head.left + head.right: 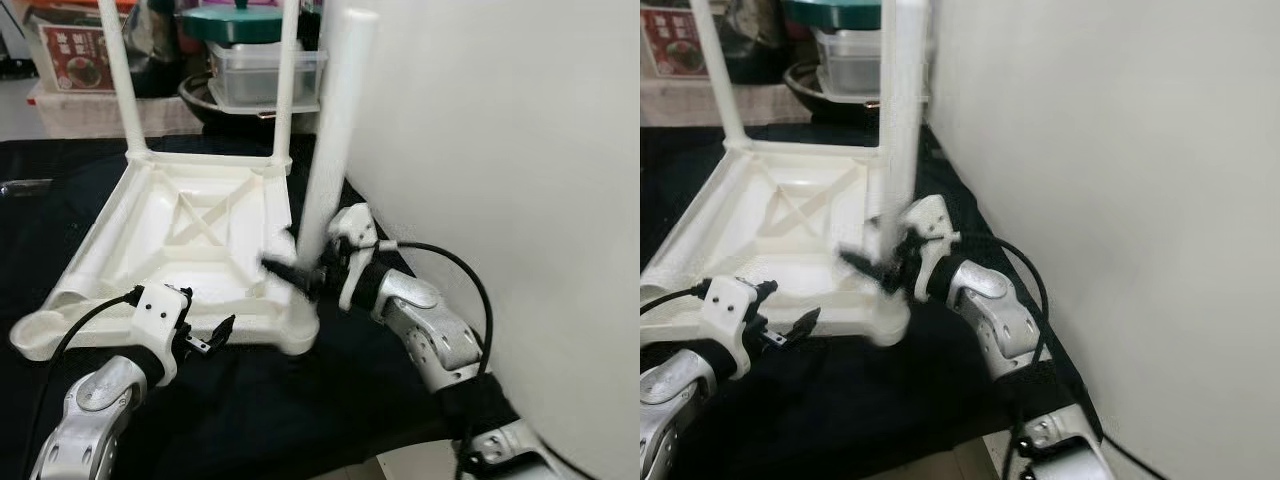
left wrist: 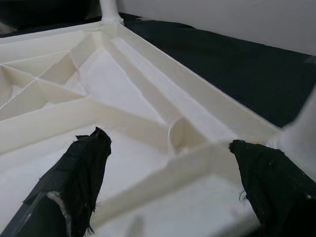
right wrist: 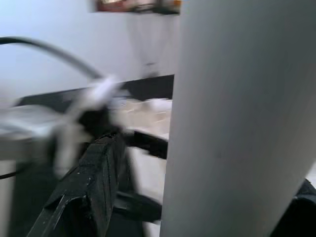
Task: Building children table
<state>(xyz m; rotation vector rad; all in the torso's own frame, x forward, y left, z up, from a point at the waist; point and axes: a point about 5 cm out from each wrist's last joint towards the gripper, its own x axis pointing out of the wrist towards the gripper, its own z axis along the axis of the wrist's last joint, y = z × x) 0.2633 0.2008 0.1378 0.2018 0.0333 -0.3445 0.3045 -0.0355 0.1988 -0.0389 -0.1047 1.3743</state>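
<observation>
White tabletop (image 1: 190, 235) upside down on black cloth (image 1: 300, 400), near the cloth's wall-side edge. Right gripper (image 1: 300, 268) is open around the near leg (image 1: 330, 150) low, over its corner socket. Left gripper (image 1: 210, 338) hovers agape, empty, at the near rim. Plastic looks light, stiff, slick; grip legs low.
</observation>
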